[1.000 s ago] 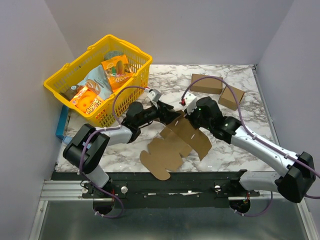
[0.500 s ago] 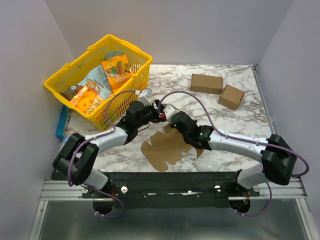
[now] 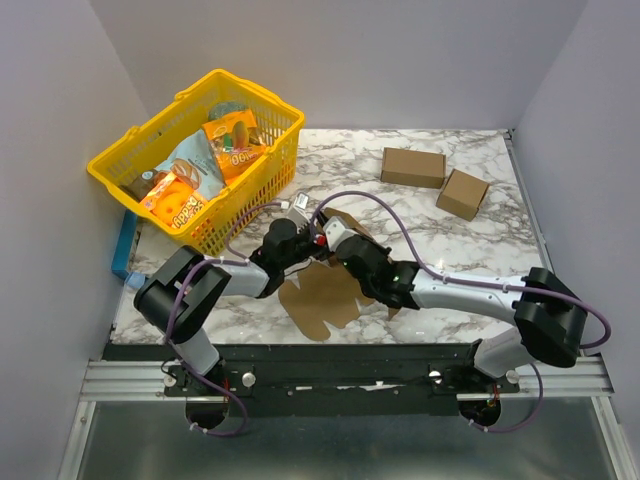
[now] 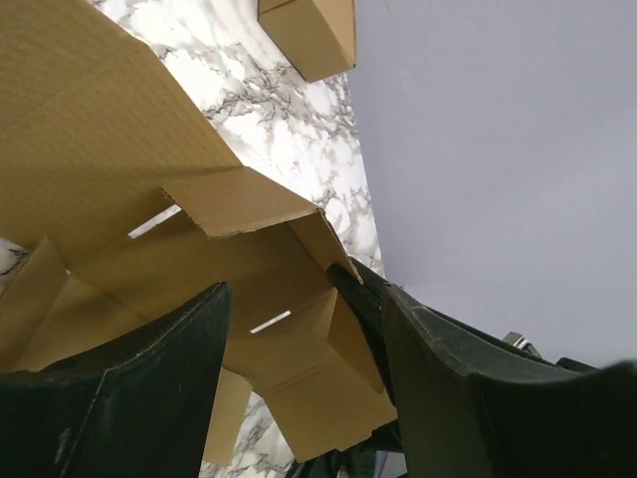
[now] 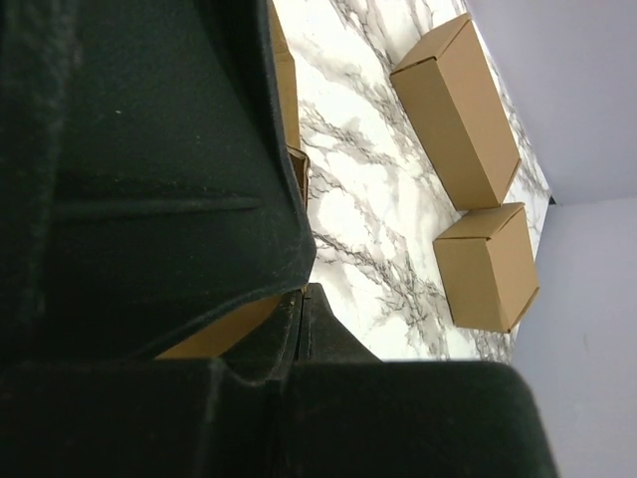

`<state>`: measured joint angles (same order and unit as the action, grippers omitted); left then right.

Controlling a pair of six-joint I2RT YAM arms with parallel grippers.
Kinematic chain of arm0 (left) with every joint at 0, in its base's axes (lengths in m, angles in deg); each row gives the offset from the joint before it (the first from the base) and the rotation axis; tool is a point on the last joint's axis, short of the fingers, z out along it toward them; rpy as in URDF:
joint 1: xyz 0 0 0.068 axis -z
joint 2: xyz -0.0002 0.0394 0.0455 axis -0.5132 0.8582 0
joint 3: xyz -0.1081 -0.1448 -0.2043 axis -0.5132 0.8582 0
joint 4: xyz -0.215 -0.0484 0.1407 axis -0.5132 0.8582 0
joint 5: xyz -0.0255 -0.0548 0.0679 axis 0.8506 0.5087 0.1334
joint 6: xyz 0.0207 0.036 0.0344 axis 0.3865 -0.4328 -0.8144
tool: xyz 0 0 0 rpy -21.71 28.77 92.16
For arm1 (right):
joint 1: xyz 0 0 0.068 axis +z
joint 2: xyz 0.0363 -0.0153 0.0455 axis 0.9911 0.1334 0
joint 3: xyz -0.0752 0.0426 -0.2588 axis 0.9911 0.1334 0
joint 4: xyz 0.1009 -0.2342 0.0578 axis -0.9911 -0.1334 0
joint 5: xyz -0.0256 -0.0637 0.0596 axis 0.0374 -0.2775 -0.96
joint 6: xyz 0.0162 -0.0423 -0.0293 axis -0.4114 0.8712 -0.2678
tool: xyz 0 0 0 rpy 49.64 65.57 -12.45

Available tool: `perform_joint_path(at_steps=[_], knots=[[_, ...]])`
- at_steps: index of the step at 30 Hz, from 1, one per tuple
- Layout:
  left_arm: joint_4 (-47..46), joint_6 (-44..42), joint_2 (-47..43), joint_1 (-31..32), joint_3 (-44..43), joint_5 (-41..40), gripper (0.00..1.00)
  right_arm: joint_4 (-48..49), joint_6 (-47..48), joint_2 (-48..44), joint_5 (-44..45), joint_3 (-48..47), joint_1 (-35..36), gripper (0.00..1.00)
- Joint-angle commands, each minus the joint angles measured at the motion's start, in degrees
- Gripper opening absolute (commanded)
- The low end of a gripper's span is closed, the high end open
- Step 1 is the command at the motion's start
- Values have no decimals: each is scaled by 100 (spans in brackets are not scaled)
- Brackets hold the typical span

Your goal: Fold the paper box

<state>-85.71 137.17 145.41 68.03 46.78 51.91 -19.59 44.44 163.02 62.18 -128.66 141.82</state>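
Note:
The paper box (image 3: 322,298) is a brown die-cut sheet lying mostly flat near the table's front, with its far flaps raised. In the left wrist view its creased flaps (image 4: 239,269) stand between my spread fingers. My left gripper (image 3: 305,245) (image 4: 304,299) is open around those raised flaps. My right gripper (image 3: 332,250) (image 5: 304,286) meets it from the right and is shut on a thin edge of the cardboard (image 5: 214,334). Both grippers sit close together over the sheet's far edge.
A yellow basket (image 3: 265,185) of snack packs stands at the back left. Two closed brown cuboids, a long one (image 3: 413,167) (image 5: 458,105) and a squarish one (image 3: 462,194) (image 5: 488,267), lie at the back right. Grey walls enclose the table.
The right arm has swung left across the sheet to meet the left gripper. The sheet lies in about the same spot, with its far flaps raised near the grippers. The left gripper has shifted slightly toward the front.

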Motion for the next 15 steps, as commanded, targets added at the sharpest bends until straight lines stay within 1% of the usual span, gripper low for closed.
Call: perform_joint_path(at_steps=[1, 4, 7, 10, 14, 15], knots=[[-664, 352, -30, 100, 58, -134, 71, 167, -159, 20, 197, 148, 55, 1], [-225, 114, 49, 188, -240, -91, 72, 167, -168, -24, 196, 192, 72, 1], [-197, 166, 259, 249, -382, 6, 70, 167, -159, -42, 223, 201, 90, 1], [-320, 289, 409, 258, -391, 23, 67, 228, -107, -42, 214, 254, 107, 1], [-732, 430, 436, 275, -330, -117, 67, 228, -168, -7, 232, 324, 107, 1], [-699, 422, 392, 276, -312, -196, 68, 237, -203, -33, 205, 333, 125, 1]])
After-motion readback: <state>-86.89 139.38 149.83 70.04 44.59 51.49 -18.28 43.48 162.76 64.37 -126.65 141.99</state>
